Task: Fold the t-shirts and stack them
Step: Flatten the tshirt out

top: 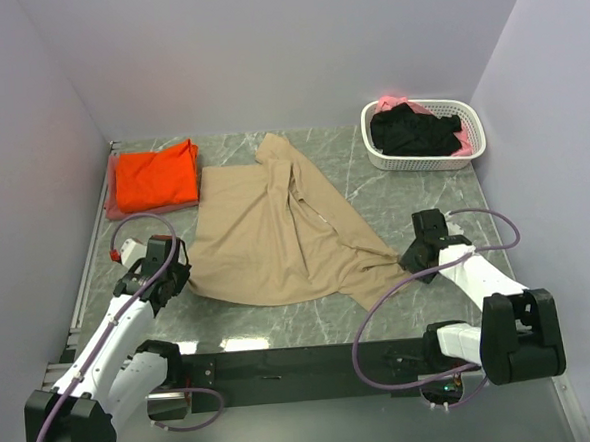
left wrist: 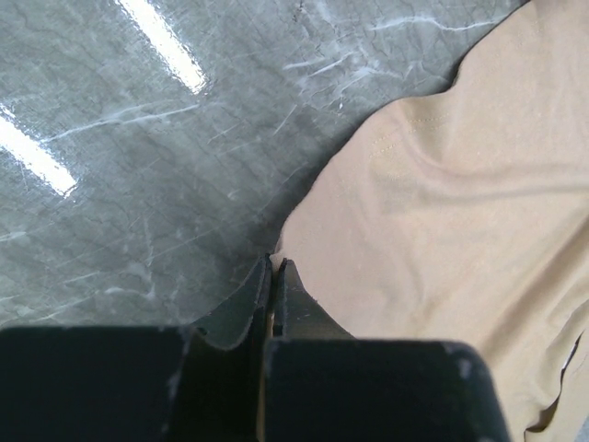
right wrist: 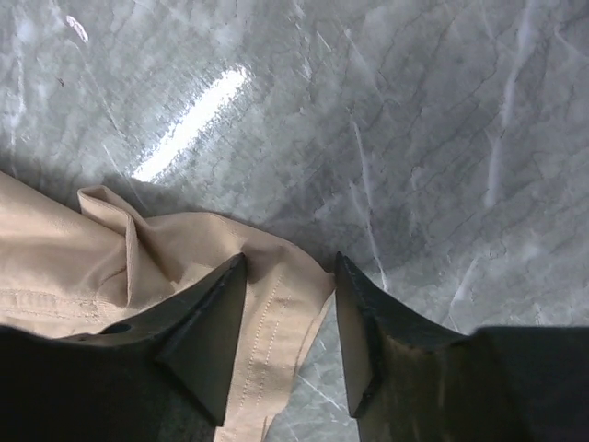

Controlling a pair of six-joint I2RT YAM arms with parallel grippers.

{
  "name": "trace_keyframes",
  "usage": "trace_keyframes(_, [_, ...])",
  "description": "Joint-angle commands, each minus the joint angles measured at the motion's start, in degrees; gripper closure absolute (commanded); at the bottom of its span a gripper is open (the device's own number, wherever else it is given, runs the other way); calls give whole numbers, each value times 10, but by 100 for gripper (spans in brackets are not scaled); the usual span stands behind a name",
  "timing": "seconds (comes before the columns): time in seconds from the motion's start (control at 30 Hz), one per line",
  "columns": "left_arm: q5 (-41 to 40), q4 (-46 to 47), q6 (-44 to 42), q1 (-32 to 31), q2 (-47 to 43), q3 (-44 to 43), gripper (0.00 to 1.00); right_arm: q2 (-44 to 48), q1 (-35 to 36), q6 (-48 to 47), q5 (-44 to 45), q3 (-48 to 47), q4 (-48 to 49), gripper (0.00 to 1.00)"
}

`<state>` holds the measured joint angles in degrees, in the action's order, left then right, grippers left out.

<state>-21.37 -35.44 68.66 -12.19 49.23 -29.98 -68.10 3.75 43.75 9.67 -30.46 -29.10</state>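
A tan t-shirt (top: pixel 276 232) lies spread, partly folded, across the middle of the marble table. My left gripper (top: pixel 184 270) is at its near-left corner. In the left wrist view the jaws of this gripper (left wrist: pixel 274 263) are pressed together on the very edge of the tan cloth (left wrist: pixel 442 203). My right gripper (top: pixel 410 260) is at the shirt's near-right corner. Its jaws stand apart, one on each side of the stitched hem (right wrist: pixel 276 313), with this gripper (right wrist: pixel 290 262) low over the table. An orange t-shirt (top: pixel 155 177) lies folded at the back left.
A white slotted basket (top: pixel 476 150) at the back right holds black (top: pixel 415 131) and pink (top: pixel 396 101) cloth. Grey walls close in the left, right and back. The arms' black base bar (top: pixel 304 361) runs along the near edge.
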Motion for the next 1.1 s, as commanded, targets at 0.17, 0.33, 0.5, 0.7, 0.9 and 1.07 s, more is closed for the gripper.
trace_keyframes(0.17, [-25,-12,9,-1,10,-21,100,-26,-3,-2,-11,15,20,62])
trace_keyframes(0.33, [-18,-13,2,-1,16,-24,99,-22,-2,-9,-13,8,20,91])
trace_keyframes(0.5, [6,-5,-25,-1,4,-32,99,16,-2,-25,-23,-3,11,100])
trace_keyframes(0.7, [10,-25,-32,-2,-29,-69,99,153,-2,-45,-15,-34,-35,100])
trace_keyframes(0.9, [10,-42,-45,-2,-93,-144,99,276,-2,-65,32,-118,-95,100])
trace_keyframes(1.07, [27,-13,-75,-2,-151,-216,99,319,-2,-71,64,-223,-126,100])
